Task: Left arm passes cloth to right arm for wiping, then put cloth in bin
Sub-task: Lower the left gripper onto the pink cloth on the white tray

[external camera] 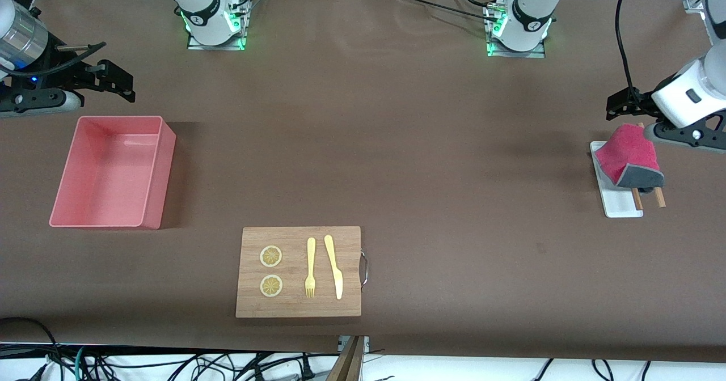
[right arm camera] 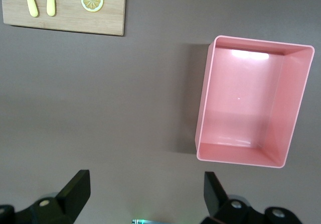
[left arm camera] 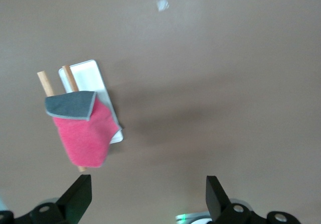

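Note:
The cloth (external camera: 628,155), crimson-pink with a grey folded corner, lies draped over two wooden sticks (external camera: 658,197) on a small white tray (external camera: 621,204) at the left arm's end of the table. It also shows in the left wrist view (left arm camera: 85,136). My left gripper (external camera: 613,108) (left arm camera: 149,199) is open and empty, up over the bare table just beside the cloth. The salmon-pink bin (external camera: 161,171) (right arm camera: 203,108) stands empty at the right arm's end. My right gripper (external camera: 126,85) (right arm camera: 145,194) is open and empty, over the table beside the bin.
A wooden cutting board (external camera: 299,307) (right arm camera: 65,23) with two lemon slices, a yellow fork and a yellow knife lies nearer the front camera, mid-table. Bare brown table lies between the tray and the bin.

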Available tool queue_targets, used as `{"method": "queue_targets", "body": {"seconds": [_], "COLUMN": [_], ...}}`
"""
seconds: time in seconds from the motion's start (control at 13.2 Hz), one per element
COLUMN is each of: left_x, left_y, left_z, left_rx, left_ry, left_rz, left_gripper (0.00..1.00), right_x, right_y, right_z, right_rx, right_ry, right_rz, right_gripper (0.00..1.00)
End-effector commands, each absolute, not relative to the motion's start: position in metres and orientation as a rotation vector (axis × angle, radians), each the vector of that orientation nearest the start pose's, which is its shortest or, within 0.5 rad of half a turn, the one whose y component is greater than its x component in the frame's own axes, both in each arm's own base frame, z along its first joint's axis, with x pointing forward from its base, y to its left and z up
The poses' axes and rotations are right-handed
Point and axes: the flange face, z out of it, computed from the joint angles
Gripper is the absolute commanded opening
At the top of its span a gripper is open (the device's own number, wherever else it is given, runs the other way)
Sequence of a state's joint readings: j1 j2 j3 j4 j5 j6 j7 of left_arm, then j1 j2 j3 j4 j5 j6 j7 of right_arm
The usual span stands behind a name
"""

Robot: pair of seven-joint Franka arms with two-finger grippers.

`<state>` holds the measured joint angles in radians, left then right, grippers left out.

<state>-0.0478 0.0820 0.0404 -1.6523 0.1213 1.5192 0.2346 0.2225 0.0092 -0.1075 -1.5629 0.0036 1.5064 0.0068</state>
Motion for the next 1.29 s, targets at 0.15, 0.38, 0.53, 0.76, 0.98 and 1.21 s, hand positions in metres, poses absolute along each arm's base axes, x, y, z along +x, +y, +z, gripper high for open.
{"method": "queue_targets", "body": {"seconds": [0.15, 0.38, 0.53, 0.76, 0.98, 1.21], "left_x": [0.598, 0.593, 0.586, 0.584, 0.569, 0.563], "left_y": [0.016, 0.030, 0.035, 0.045, 0.074, 0.088], "left_z": [0.438, 0.370, 0.336, 0.306, 0.273, 0.260], "left_rx": [-2.802, -2.637, -2.556, -2.476, -2.472, -2.484], "left_ry": [0.558, 0.664, 0.743, 0.776, 0.802, 0.822], "left_rz": [0.508, 0.482, 0.464, 0.502, 0.444, 0.389], "left_gripper": [1.00, 1.00, 1.00, 1.00, 1.00, 0.98], "right_x": [0.546, 0.546, 0.546, 0.547, 0.548, 0.548], "right_y": [0.062, 0.062, 0.063, 0.062, 0.063, 0.065], "right_z": [0.621, 0.621, 0.621, 0.621, 0.622, 0.622], "right_rx": [-3.143, -3.143, -3.141, -3.141, -3.138, -3.138], "right_ry": [-0.157, -0.157, -0.157, -0.154, -0.157, -0.162], "right_rz": [0.106, 0.106, 0.103, 0.101, 0.089, 0.087], "right_gripper": [1.00, 1.00, 1.00, 1.00, 1.00, 1.00]}}
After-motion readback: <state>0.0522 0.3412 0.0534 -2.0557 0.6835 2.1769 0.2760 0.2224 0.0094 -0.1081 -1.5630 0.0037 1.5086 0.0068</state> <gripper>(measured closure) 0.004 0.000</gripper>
